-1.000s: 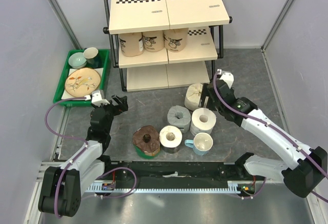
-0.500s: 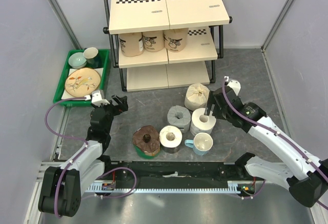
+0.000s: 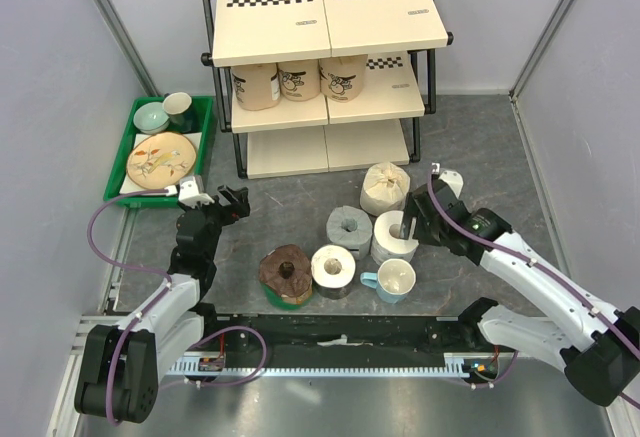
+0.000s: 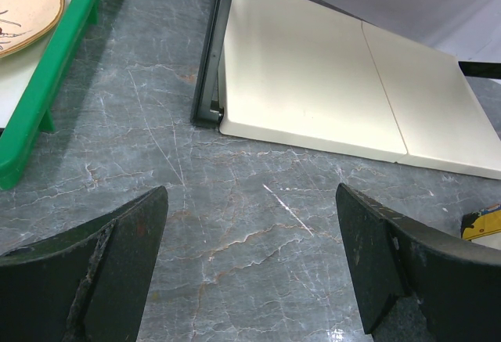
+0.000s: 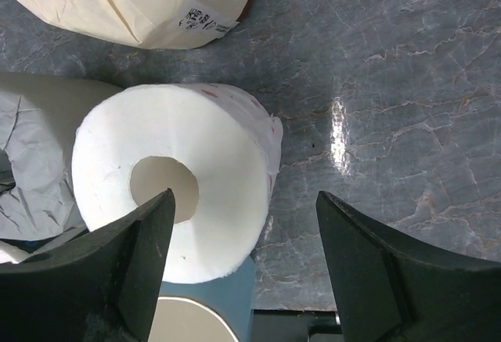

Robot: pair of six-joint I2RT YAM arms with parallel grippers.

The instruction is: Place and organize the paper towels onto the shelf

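White paper towel roll (image 5: 215, 162) upright, core axis vertical

Robotics laboratory test cell: a grey stone-patterned counter (image 3: 290, 207) is enclosed by plain pale wall panels (image 3: 50, 107) on metal posts (image 3: 115, 27). The left arm (image 3: 190, 247) and right arm (image 3: 530, 272) are bolted to a cabled rail (image 3: 340, 352) along the frame's bottom edge.

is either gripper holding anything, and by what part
Nothing is held. The right gripper is open astride the wall of the white roll, one finger at its core, not clamped. The left gripper is open over the table.
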